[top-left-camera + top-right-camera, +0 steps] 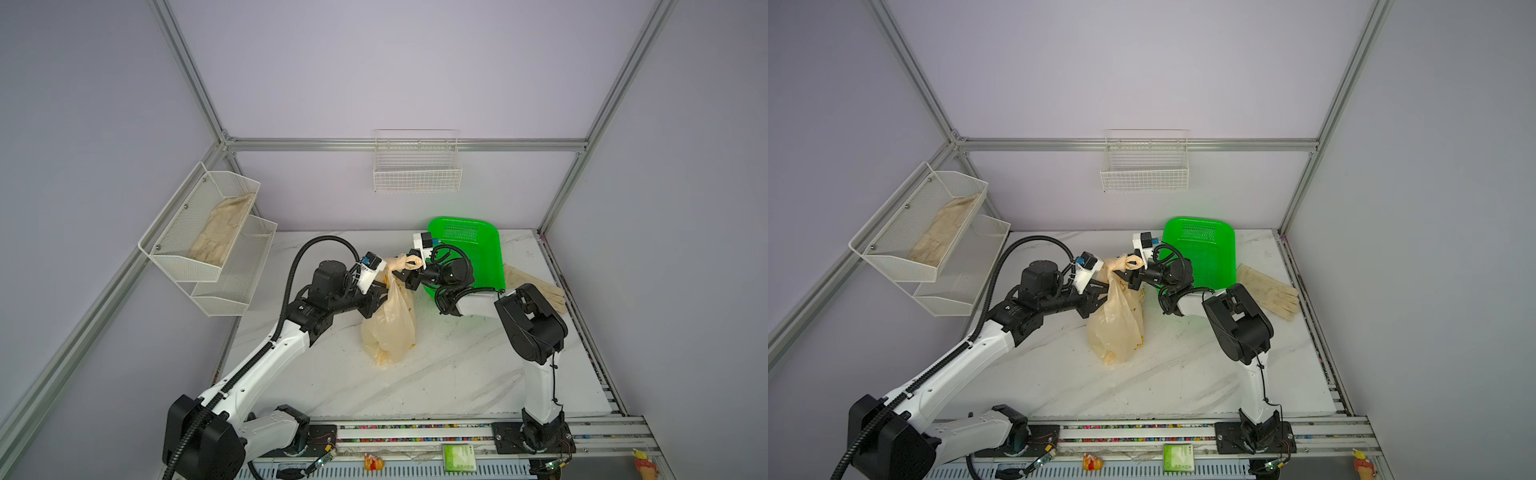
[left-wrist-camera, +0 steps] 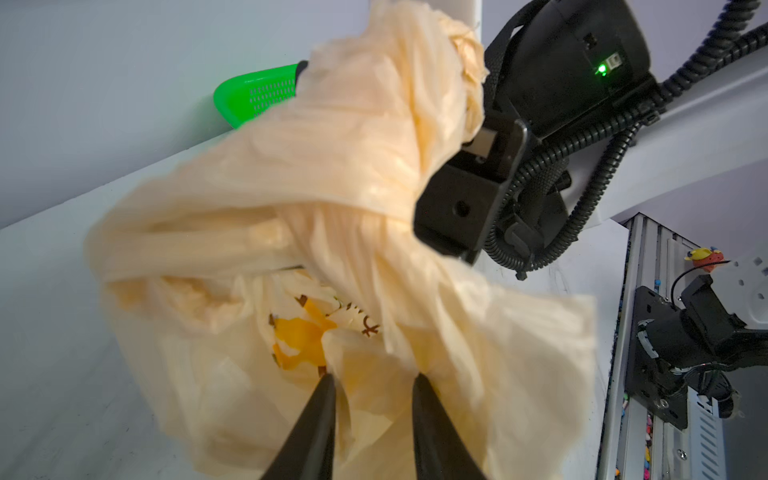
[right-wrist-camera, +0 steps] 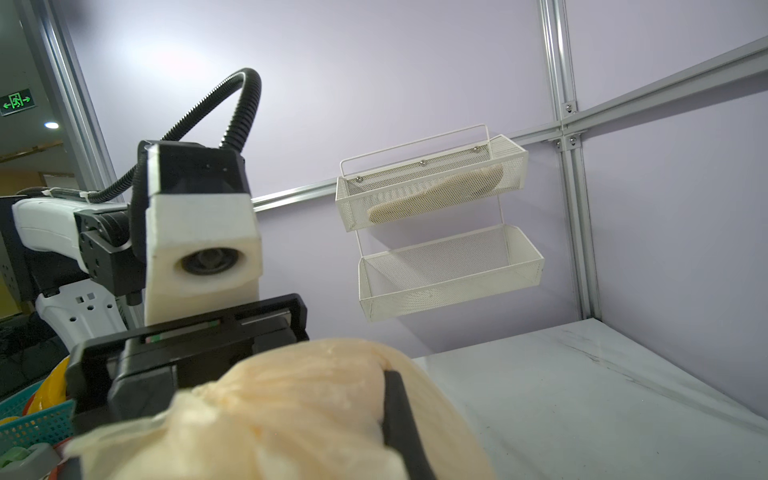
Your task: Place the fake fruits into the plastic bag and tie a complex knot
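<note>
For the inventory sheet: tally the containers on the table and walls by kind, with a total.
Plastic bag: 1
Green mesh basket: 1
White wire wall basket: 1
White two-tier mesh rack: 1
Total: 4

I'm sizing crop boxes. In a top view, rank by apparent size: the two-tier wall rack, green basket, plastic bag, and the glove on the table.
1. two-tier wall rack
2. green basket and plastic bag: about alike, unranked; the right arm hides part of the basket
3. glove beside the basket, smallest
</note>
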Action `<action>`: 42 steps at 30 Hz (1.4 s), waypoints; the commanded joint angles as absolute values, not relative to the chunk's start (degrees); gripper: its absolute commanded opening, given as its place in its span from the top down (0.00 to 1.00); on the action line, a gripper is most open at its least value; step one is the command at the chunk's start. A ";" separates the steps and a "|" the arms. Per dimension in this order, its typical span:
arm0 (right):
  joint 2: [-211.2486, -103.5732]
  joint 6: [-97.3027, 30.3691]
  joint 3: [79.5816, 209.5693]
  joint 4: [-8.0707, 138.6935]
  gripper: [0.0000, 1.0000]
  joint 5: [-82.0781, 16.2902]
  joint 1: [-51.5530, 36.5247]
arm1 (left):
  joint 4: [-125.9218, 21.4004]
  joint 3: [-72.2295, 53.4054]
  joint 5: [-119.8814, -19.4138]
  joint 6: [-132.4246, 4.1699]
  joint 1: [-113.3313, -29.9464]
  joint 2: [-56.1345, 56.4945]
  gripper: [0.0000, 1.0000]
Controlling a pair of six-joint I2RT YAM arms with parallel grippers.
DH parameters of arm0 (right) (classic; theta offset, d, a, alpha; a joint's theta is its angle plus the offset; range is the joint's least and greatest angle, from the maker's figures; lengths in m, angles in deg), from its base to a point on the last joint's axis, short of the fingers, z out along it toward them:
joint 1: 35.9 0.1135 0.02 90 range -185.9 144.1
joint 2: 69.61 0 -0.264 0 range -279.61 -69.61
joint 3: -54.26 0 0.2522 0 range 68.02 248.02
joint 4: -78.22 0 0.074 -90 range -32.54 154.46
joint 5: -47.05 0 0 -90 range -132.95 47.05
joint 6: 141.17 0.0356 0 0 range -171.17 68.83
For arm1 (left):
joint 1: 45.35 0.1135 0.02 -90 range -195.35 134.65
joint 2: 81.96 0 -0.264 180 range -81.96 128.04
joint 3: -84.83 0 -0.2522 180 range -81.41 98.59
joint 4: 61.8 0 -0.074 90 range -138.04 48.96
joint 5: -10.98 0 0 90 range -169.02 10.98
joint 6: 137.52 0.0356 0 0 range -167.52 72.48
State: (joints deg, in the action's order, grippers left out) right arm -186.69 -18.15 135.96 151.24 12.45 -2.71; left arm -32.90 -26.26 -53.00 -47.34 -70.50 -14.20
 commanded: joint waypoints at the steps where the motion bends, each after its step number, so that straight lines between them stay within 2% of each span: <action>1: -187.11 -16.27 137.69 156.00 1.00 14.47 -2.32 | -31.85 -23.17 -55.79 -46.45 -70.33 -16.39 0.60; 4: -187.18 -16.45 137.82 155.54 1.00 15.45 -2.24 | -30.43 -23.66 -60.44 -42.79 -70.27 -18.92 0.57; 8: -186.70 -17.86 137.97 153.77 1.00 15.89 -2.08 | -29.08 -23.30 -63.96 -36.55 -69.40 -21.21 0.57; 17: -186.20 -19.44 138.33 151.48 1.00 16.37 -1.70 | -30.63 -21.28 -69.42 -24.47 -66.32 -20.78 0.69; 26: -185.98 -19.86 138.40 151.21 1.00 15.86 -1.44 | -32.32 -19.10 -62.43 -16.42 -66.35 -17.18 0.73; 42: -186.14 -21.39 138.68 149.73 1.00 16.47 -1.44 | -39.96 -18.07 -59.47 -17.11 -65.37 -13.59 0.73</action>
